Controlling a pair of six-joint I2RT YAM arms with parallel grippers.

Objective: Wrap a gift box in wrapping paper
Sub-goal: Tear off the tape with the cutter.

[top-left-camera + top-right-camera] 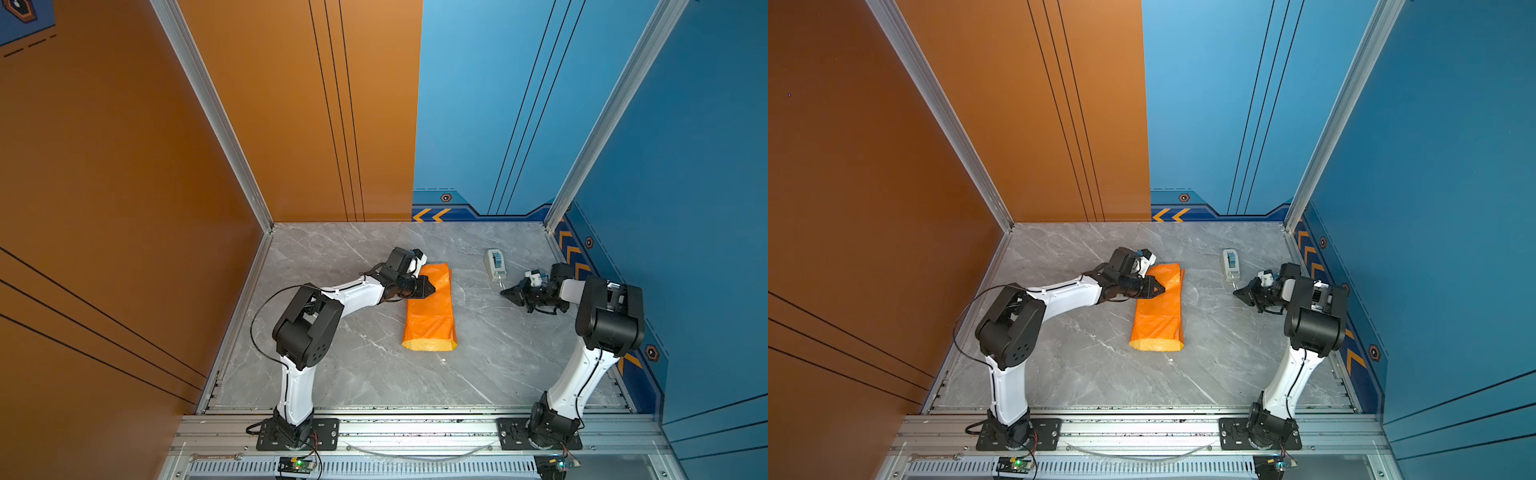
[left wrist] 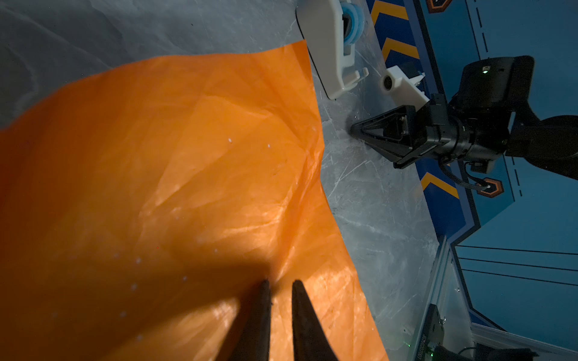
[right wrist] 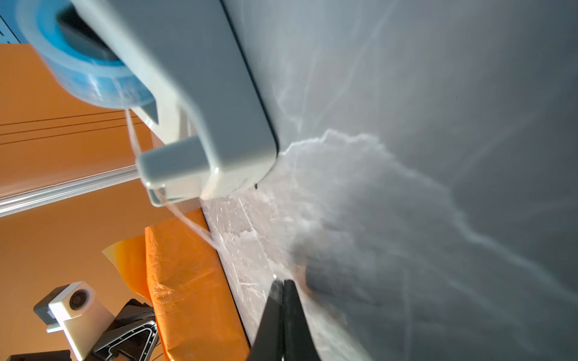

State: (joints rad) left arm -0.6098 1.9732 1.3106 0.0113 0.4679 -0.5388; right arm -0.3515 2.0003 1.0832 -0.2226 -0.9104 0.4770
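The wrapping paper (image 1: 430, 320) is a glossy orange sheet, crinkled and finely creased, folded into a long, slightly tapering bundle. Its pale yellow face shows only as a strip along the lower end. It lies at the centre of the frame in both top views, flat on the table (image 1: 353, 365), a smooth grey slab with white marble veining.

My left gripper (image 2: 280, 283) sits over the upper left part of the bundle. Its black, pointed fingers stand a narrow gap apart, tips against the orange surface, with paper visible between them.

My right gripper (image 1: 504, 292) is right of centre, well apart from the paper, with its jaws fully together. It sits just below the tape dispenser (image 1: 494, 264), a rounded white plastic housing carrying a translucent blue tape roll (image 3: 84, 78). A thin clear strand (image 3: 187, 218) leaves the dispenser toward my fingertips; I cannot tell whether it reaches them.
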